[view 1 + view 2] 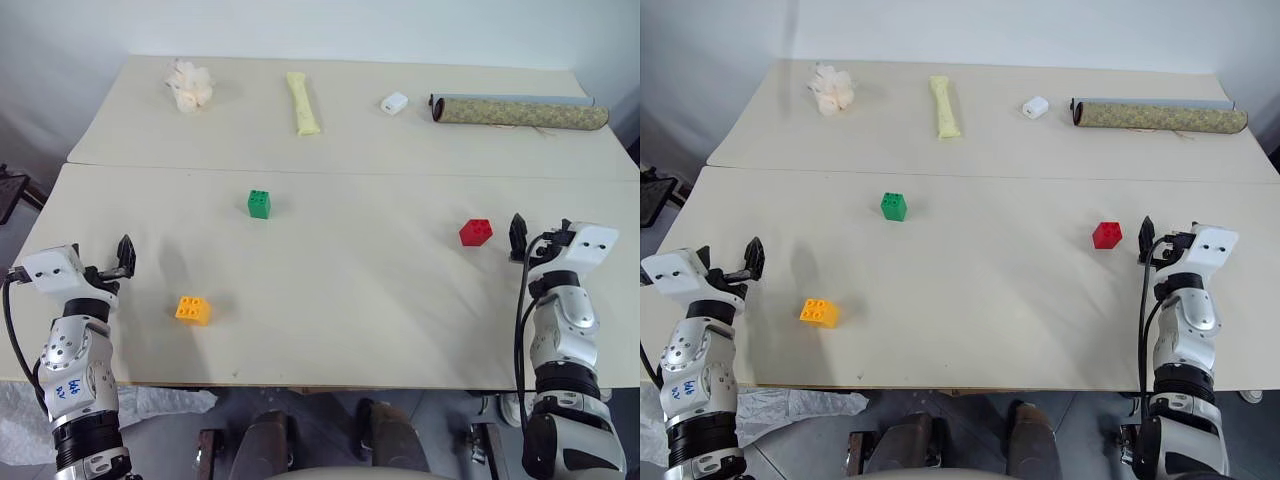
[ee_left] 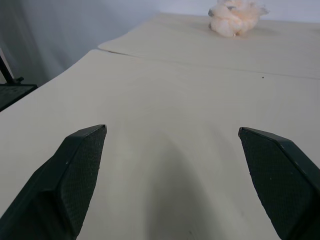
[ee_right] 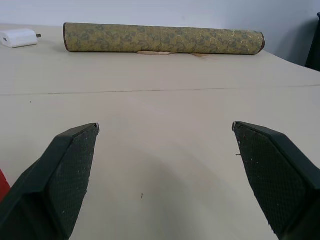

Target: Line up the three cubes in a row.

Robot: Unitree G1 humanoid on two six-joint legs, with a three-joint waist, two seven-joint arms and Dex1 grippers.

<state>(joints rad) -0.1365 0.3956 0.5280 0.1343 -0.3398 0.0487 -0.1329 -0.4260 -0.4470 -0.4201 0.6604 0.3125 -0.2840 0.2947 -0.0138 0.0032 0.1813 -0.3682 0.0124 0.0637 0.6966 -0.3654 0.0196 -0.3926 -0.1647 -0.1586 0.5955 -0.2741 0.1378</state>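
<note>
Three cubes are scattered: green cube [image 1: 259, 203] far centre, orange-yellow cube [image 1: 193, 310] near left, just right of the spread, empty left gripper [image 1: 124, 256]; red cube [image 1: 476, 232] just left of the spread right gripper [image 1: 517, 237].

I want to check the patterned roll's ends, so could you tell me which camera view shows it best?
The right wrist view: the patterned roll lies broadside and large across the far table, both ends visible. The two head views show it whole but small at the far right. The left wrist view faces the crumpled tissue instead.
</note>
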